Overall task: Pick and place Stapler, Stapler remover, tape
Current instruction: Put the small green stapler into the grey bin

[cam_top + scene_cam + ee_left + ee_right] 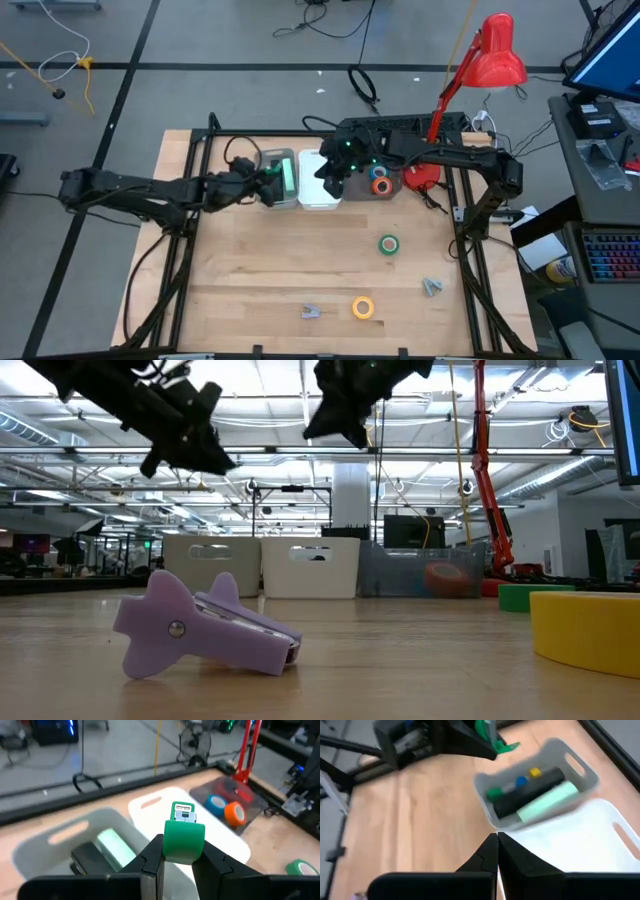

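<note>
Green plastic fills the left gripper: its fingers pinch a green stapler remover, held above the bins at upper centre of the high view. Below it sit three containers in a row: a grey bin with a mint stapler and a black stapler inside, a white bin that looks empty, and a clear tray holding the blue tape and the orange tape.

The right gripper, fingers pressed together and empty, hangs over the white bin's edge, close to the left arm.

Left on the tabletop are the green tape right of centre, the yellow tape near the bottom edge, and two purple stapler removers, one at lower centre and one at lower right.

The step looks like a drop into the grey bin, judging by the sorting. To do it well, centre the remover over the bin's open floor, lower it below the rim before spreading the fingers, and keep clear of the right arm hanging nearby.
</note>
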`<state>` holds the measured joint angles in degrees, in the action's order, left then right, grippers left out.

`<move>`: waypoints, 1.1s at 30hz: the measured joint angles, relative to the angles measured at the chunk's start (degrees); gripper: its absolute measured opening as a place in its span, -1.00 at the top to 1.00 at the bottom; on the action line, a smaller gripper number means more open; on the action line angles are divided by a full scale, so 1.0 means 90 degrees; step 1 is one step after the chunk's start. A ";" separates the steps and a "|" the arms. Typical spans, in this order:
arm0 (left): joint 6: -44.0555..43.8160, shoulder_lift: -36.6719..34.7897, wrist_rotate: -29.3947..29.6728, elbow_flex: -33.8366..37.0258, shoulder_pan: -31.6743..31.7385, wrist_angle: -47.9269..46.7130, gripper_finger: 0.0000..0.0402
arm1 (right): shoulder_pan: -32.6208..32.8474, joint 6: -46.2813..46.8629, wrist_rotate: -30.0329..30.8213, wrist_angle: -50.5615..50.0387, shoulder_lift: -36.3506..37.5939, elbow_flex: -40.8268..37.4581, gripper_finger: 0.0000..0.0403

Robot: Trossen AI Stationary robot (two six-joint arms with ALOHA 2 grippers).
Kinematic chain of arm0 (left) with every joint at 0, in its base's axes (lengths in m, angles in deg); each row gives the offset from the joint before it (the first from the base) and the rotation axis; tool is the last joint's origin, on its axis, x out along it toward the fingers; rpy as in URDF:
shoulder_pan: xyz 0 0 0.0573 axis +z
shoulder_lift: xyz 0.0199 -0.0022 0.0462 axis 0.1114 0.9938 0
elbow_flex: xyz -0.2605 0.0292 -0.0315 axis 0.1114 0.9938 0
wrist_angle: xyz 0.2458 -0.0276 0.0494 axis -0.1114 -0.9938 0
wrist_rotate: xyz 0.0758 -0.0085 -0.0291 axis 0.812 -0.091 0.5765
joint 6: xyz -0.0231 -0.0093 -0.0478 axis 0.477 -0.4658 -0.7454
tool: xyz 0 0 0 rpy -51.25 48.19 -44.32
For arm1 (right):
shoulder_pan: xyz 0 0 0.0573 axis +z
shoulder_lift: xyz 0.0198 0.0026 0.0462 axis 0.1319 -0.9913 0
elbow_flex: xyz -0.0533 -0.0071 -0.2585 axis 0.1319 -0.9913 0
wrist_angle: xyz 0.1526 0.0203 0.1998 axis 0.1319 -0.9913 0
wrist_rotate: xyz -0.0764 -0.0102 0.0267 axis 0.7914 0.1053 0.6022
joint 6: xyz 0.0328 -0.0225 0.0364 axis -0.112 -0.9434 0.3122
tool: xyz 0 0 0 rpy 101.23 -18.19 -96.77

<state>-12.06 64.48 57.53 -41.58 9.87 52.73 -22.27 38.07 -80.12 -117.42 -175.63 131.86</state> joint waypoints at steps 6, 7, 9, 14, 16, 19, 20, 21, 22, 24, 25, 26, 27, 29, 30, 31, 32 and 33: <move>-0.0398 0.0401 -0.0500 0.0000 0.0496 -0.0085 0.64 | -0.0074 -0.0219 -0.0020 0.0687 0.0238 -0.0854 1.00; -0.0486 0.0446 -0.0580 0.0000 0.0579 -0.0137 0.64 | -0.0075 -0.0237 -0.0024 0.1065 0.0332 -0.1098 1.00; -0.0650 0.0497 -0.0756 0.0001 0.0750 -0.0298 0.64 | -0.0092 -0.0230 -0.0022 0.1933 0.0609 -0.1672 1.00; -0.1040 0.0560 -0.1134 0.0005 0.1164 -0.0743 0.64 | -0.0227 0.0102 -0.0048 0.3784 0.1410 -0.3306 1.00; -0.1160 0.0555 -0.1210 0.0005 0.1310 -0.0891 0.64 | -0.0319 0.0239 -0.0054 0.4559 0.1735 -0.3923 1.00; -0.1308 0.0557 -0.1244 0.0005 0.1523 -0.1071 0.64 | -0.0450 0.0317 -0.0258 0.5533 0.2184 -0.4780 1.00; -0.1351 0.0555 -0.1298 0.0005 0.1594 -0.1126 0.64 | -0.0493 0.0320 -0.0413 0.5822 0.2303 -0.5013 1.00; -0.1378 0.0555 -0.1390 0.0005 0.1659 -0.1174 0.64 | -0.0545 0.0342 -0.0541 0.6074 0.2411 -0.5226 1.00; -0.1378 0.0558 -0.1458 0.0005 0.1725 -0.1212 0.64 | -0.0591 0.0404 -0.0636 0.6262 0.2522 -0.5418 1.00; -0.1397 0.0557 -0.1566 -0.0001 0.1846 -0.1349 0.64 | -0.0727 0.0497 -0.0752 0.6557 0.2712 -0.5750 1.00; -0.1447 0.0557 -0.1581 -0.0038 0.1902 -0.1500 0.64 | -0.0788 0.0507 -0.0778 0.6656 0.2802 -0.5902 1.00; -0.1488 0.0560 -0.1584 -0.0103 0.1964 -0.1708 0.64 | -0.0848 0.0510 -0.0851 0.6770 0.2870 -0.6044 1.00; -0.1500 0.0560 -0.1586 -0.0183 0.2018 -0.1906 0.64 | -0.0900 0.0551 -0.0873 0.6918 0.2919 -0.6163 1.00; -0.1460 0.0566 -0.1580 -0.0389 0.2117 -0.2228 0.64 | -0.0992 0.0700 -0.0894 0.7232 0.3035 -0.6371 1.00; -0.1427 0.0614 -0.1557 -0.0498 0.2156 -0.2334 0.64 | -0.1034 0.0759 -0.0918 0.7391 0.3071 -0.6456 1.00; -0.1384 0.0711 -0.1535 -0.0607 0.2196 -0.2377 0.64 | -0.1075 0.0817 -0.0913 0.7567 0.3092 -0.6525 1.00; -0.1376 0.0801 -0.1541 -0.0708 0.2236 -0.2412 0.64 | -0.1096 0.0869 -0.0908 0.7696 0.3110 -0.6600 1.00; -0.1376 0.0904 -0.1546 -0.0797 0.2271 -0.2512 0.64 | -0.1116 0.0929 -0.0905 0.7750 0.3125 -0.6656 1.00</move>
<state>-24.43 72.61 43.62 -48.76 30.31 30.13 -32.31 46.43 -88.27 -47.67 -147.51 71.96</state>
